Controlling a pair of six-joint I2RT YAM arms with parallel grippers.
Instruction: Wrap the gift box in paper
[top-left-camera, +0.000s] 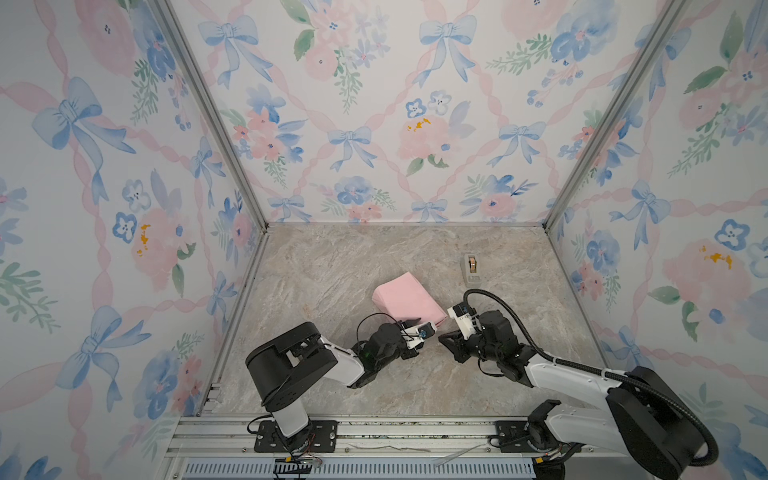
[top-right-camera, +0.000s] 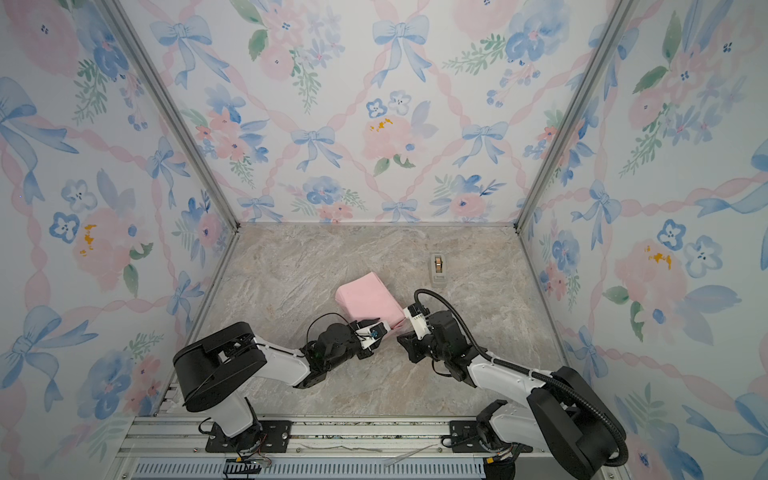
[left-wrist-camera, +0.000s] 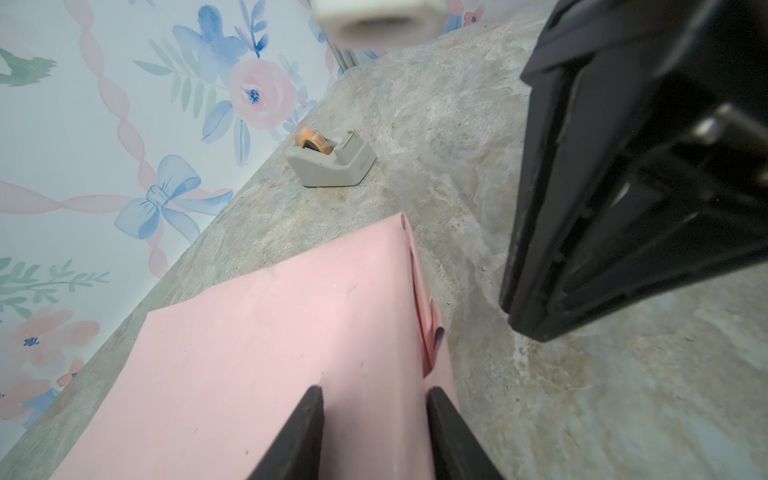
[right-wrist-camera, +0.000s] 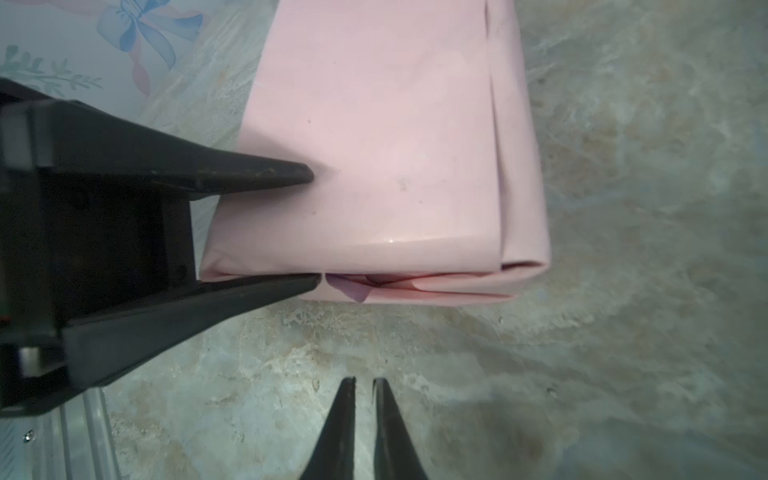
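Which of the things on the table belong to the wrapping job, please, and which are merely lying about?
Part of the job:
- the paper, pink side out, folded into a parcel; the gift box cannot be seen
- the left hand, closed on the parcel's near end
- the right hand, nearly shut, empty, just short of the parcel

Lying about:
- the tape dispenser, untouched, farther back

Tape dispenser (top-left-camera: 471, 269) apart; table (top-left-camera: 332, 266) open around.

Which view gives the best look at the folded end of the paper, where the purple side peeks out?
The right wrist view: the paper is large in its upper middle, layered end folds and a purple sliver sharp. The left wrist view shows that seam edge-on; in both top views it is just a small pink parcel.
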